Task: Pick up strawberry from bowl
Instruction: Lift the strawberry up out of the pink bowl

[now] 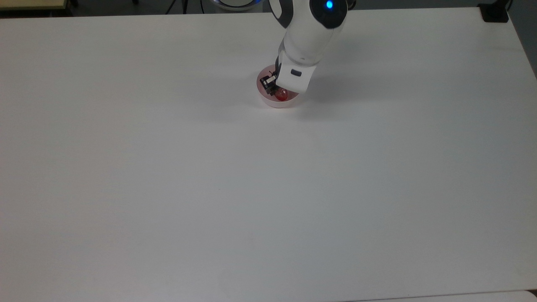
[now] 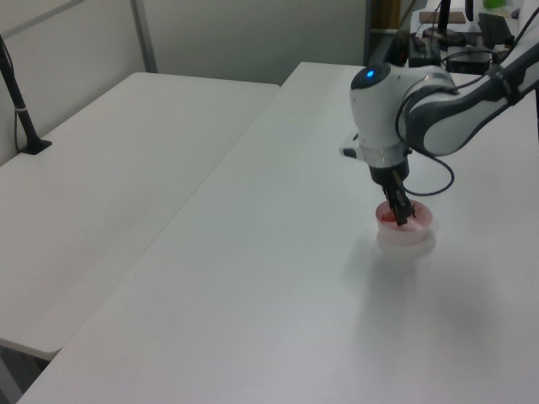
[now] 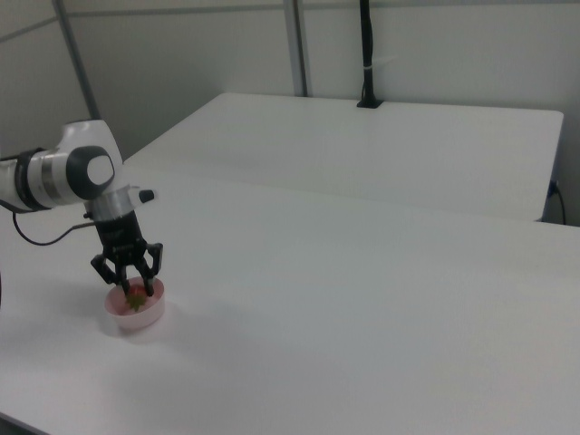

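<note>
Top view: bowl (image 1: 277, 102) far up the white table (image 1: 209, 188) near its far edge, strawberry (image 1: 281, 95) red inside it beside a dark finger, with wide bare tabletop toward the top view's left, right and bottom. Left view: gripper (image 2: 400, 219) dipped into the pink bowl (image 2: 405, 231), broad open surface on the left view's left. Right view: gripper (image 3: 132, 288) closed on the strawberry (image 3: 136, 300) inside the bowl (image 3: 136, 314), near the table's front edge.
</note>
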You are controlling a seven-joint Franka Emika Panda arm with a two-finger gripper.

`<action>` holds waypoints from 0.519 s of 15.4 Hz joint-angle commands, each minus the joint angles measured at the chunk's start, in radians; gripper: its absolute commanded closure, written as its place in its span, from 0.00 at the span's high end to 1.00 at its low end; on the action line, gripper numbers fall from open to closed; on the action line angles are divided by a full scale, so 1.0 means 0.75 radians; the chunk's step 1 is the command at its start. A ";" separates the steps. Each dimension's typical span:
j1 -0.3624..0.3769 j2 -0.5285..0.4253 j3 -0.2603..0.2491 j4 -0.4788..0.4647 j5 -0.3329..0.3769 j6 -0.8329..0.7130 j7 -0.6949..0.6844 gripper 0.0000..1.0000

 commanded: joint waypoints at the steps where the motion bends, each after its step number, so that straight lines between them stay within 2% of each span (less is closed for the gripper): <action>1: -0.026 -0.144 0.012 0.061 0.068 -0.127 0.026 0.38; 4: -0.181 -0.164 0.043 0.202 0.138 -0.176 0.101 0.38; 6: -0.326 -0.164 0.082 0.296 0.140 -0.180 0.179 0.38; 8: -0.449 -0.167 0.121 0.370 0.140 -0.225 0.175 0.38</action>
